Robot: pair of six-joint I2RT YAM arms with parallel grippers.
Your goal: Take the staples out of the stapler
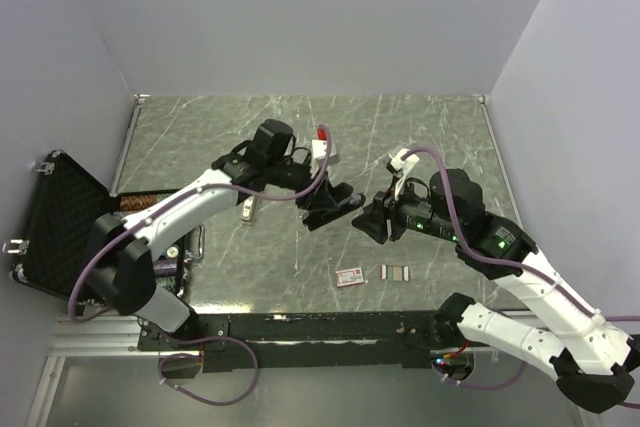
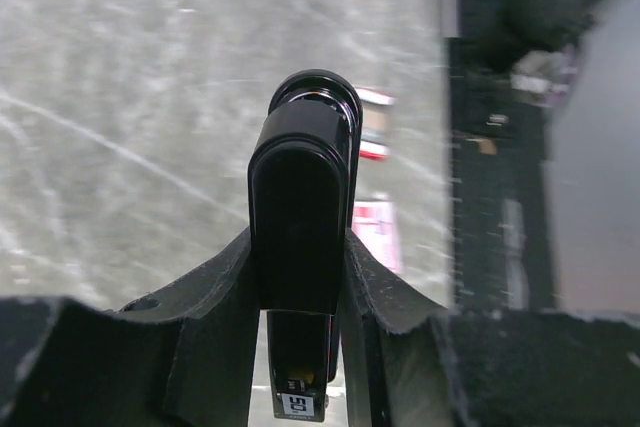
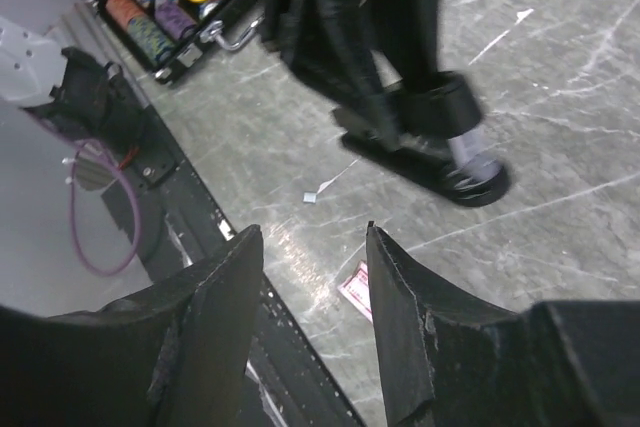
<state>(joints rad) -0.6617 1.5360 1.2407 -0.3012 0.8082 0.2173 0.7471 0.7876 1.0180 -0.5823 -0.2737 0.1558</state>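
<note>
My left gripper (image 1: 320, 203) is shut on the black stapler (image 1: 343, 204) and holds it above the middle of the table. In the left wrist view the stapler (image 2: 300, 197) stands on end between the two fingers (image 2: 395, 297). My right gripper (image 1: 374, 219) hangs just right of the stapler, open with nothing between its jaws. In the right wrist view, its jaws (image 3: 315, 242) point at the table below the stapler (image 3: 430, 152), apart from it. Short grey strips of staples (image 1: 397, 272) lie on the table near the front edge.
A small red-and-white box (image 1: 350, 276) lies left of the staples; its corner (image 3: 355, 289) shows between my right fingers. An open black case (image 1: 60, 222) with colourful items (image 3: 170, 2) sits at the left edge. A tiny white scrap (image 3: 310, 197) lies on the marble top.
</note>
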